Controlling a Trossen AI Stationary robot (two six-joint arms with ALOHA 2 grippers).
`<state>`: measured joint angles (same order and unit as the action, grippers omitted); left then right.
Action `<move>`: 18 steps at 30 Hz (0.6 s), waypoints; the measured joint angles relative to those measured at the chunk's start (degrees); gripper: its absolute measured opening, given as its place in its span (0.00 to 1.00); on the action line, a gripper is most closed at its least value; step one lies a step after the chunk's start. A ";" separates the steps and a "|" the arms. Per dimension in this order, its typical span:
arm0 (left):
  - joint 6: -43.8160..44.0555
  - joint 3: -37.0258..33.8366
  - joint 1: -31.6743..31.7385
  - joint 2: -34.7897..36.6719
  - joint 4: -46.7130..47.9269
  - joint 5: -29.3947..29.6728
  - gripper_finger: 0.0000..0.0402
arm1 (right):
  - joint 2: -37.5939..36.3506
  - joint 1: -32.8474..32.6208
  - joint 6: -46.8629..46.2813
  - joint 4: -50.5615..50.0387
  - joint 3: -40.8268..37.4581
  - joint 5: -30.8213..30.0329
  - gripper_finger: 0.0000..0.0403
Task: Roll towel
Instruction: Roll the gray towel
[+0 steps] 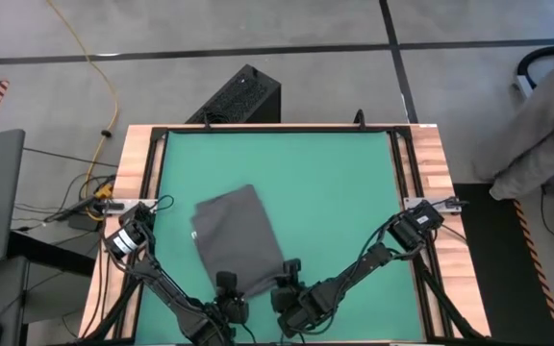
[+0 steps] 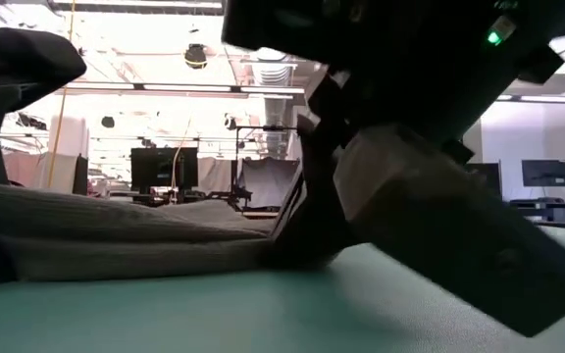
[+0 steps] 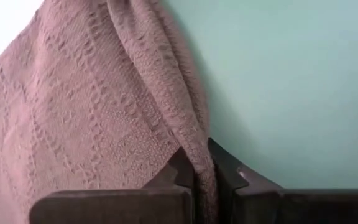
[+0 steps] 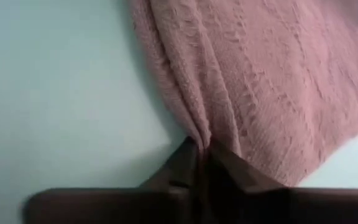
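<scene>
The towel (image 1: 235,238) lies flat on the green mat (image 1: 335,192), left of the middle of the worktop (image 1: 431,163) and reaching toward its near edge, skewed so that its corners point at the edges. Its near hem is gathered up at two spots. The left gripper (image 1: 227,285) has its fingers (image 3: 182,171) clenched on a pinched fold of towel at the near left part of that hem. Just beside it, the right gripper (image 1: 289,273) is closing its fingers (image 4: 185,158) on a similar fold at the near right corner. In the low view, the towel rests low on the mat with one gripper pressed at its edge. Both arms reach in from the left and right sides of the worktop.
</scene>
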<state>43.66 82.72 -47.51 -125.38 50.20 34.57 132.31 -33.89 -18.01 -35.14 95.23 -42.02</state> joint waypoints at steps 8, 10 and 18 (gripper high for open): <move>0.41 4.05 0.15 -0.38 4.77 -0.08 0.00 | 0.29 -0.85 0.60 -5.00 2.93 -1.07 0.03; 0.41 6.42 0.27 -0.60 7.74 -0.32 0.00 | 0.30 -1.40 0.79 -8.27 4.82 -3.12 0.03; 0.29 18.53 0.94 -0.61 25.47 2.82 0.00 | 0.00 -2.70 1.07 -27.72 16.95 -12.65 0.03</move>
<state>43.95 101.26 -46.57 -125.99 75.67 37.39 132.31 -36.59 -16.95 -62.86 112.18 -54.67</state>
